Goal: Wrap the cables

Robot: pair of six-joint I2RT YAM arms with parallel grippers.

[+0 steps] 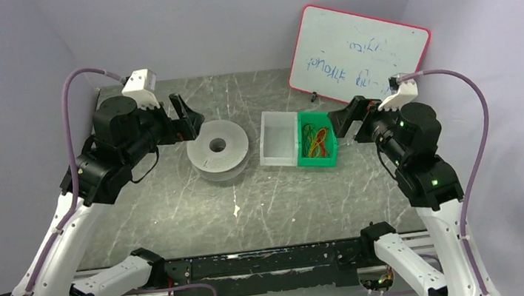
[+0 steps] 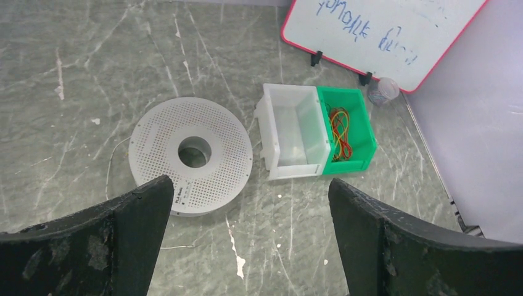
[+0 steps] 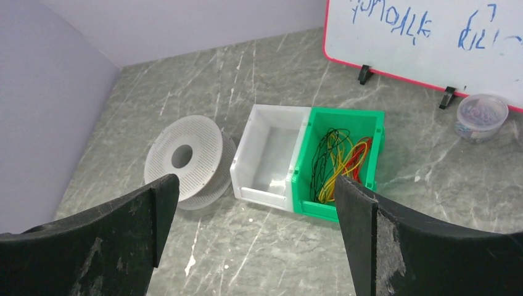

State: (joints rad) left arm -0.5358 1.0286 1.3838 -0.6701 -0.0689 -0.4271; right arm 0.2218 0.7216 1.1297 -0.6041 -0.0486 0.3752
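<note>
Black fingers (image 3: 105, 246) of the right gripper (image 3: 256, 182) fill the bottom of the right wrist view. They are spread wide with nothing between them. Left gripper (image 2: 250, 185): likewise wide apart and empty, hanging above the table (image 2: 80, 74) near the spool (image 2: 216, 172).

Cables (image 3: 336, 160): loose tangle of black, yellow, red and green strands lying in the green bin (image 3: 314, 206). None hangs over the rim as far as I can see. The green bin touches the white bin (image 3: 243, 166), which looks empty.

Handling, judged: very light, limp and thin. A strand will droop from wherever it is pinched and will likely drag its neighbours out with it. It is thin enough to slip through a pinch that is not fully closed. The best hold looks like a loop arching up off the pile near the middle of the bin. Free ends are too fine to pick out.

Around: the perforated white spool lies flat to the left of the bins and apart from them, and is probably the thing to wind onto. Whiteboard (image 3: 419, 37) stands propped behind, with a small lidded round tub (image 3: 482, 114) just beside its foot.

In the way: the bin walls. Fingers must come down from above into a narrow bin. The rim and the wall against the white bin leave little room for wide-open jaws.
</note>
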